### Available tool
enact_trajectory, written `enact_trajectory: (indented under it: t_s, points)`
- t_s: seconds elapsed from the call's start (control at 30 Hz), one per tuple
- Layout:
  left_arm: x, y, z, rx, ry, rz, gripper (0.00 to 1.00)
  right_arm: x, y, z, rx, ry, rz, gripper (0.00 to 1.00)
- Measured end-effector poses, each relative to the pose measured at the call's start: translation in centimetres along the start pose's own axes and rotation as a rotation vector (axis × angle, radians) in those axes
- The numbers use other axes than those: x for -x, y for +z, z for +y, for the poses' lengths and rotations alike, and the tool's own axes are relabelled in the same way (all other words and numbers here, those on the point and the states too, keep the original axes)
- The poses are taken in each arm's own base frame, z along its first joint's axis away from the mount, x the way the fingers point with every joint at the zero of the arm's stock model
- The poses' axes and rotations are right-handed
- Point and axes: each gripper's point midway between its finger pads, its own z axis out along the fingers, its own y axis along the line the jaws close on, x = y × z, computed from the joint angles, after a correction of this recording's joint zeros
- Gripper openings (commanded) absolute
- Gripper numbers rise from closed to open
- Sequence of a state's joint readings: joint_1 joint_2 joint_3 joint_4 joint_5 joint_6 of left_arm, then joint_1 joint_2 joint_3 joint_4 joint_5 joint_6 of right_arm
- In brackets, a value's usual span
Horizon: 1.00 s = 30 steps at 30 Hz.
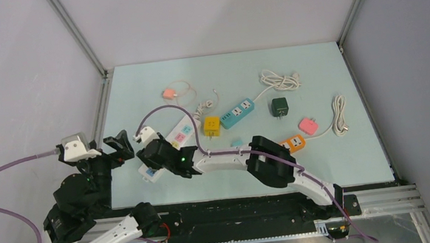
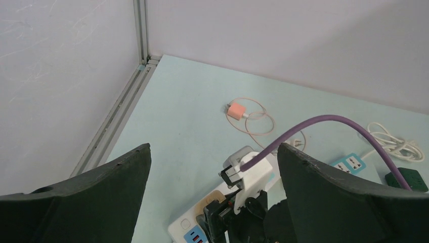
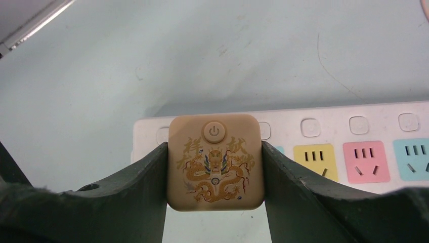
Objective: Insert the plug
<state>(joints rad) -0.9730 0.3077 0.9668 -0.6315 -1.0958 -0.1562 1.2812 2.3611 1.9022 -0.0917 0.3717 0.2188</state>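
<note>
**Dragon Plug Held Over End of White Strip**

At the left edge of the table, the left gripper hung above the mat with its fingers spread wide and nothing between them. It stood just beside the right arm's wrist but apart from it.

Next to it, the right gripper was closed on the tan plug, one dark finger pressed against each side. The plug's face carried a power button and a gold dragon design. It sat over the left end of the white power strip, just beside the strip's yellow, pink and blue sockets. Whether its pins were seated could not be told.

Further right lay a yellow cube adapter, a blue power strip, a dark green adapter, an orange power strip and a pink adapter, all apart from both grippers.
</note>
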Motion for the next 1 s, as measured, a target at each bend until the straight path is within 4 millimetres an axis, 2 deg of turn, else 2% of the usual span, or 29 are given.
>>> enact_trajectory:
  t_s: [0.3,0.37,0.47,0.6,0.63,0.7,0.77,0.87,1.0]
  points:
    - [0.0,0.0,0.0,0.0,0.005,0.0,0.98,-0.1,-0.2,-0.2,-0.005,0.049,-0.088,0.36]
    - [0.0,0.0,0.0,0.001,0.009,0.001,0.98,0.2,-0.3,-0.1,-0.005,0.052,-0.088,0.42]
    - [-0.1,0.1,-0.1,0.001,0.014,0.003,0.98,0.3,-0.4,-0.1,-0.01,0.051,-0.064,0.6]
    - [-0.1,0.1,-0.1,0.001,0.014,0.004,0.98,0.3,-0.6,0.0,-0.016,0.053,-0.023,0.73]
    - [-0.1,0.1,-0.1,0.001,0.015,0.004,0.98,-0.2,-0.7,0.1,-0.009,0.055,0.005,0.78]
    - [-0.1,0.1,-0.2,0.001,0.016,0.004,0.98,-3.3,-1.1,0.0,0.003,0.034,0.126,0.87]
    - [0.1,0.1,-0.2,0.001,0.016,0.004,0.98,-3.4,-1.2,0.3,0.017,0.027,0.15,0.93]
    - [0.7,0.1,-0.3,0.0,0.011,0.0,0.98,-3.8,-2.0,0.7,0.06,0.03,0.202,0.95]
    - [1.2,0.1,-0.3,0.0,0.002,-0.005,0.98,-6.1,-3.0,0.1,0.084,0.036,0.318,0.96]
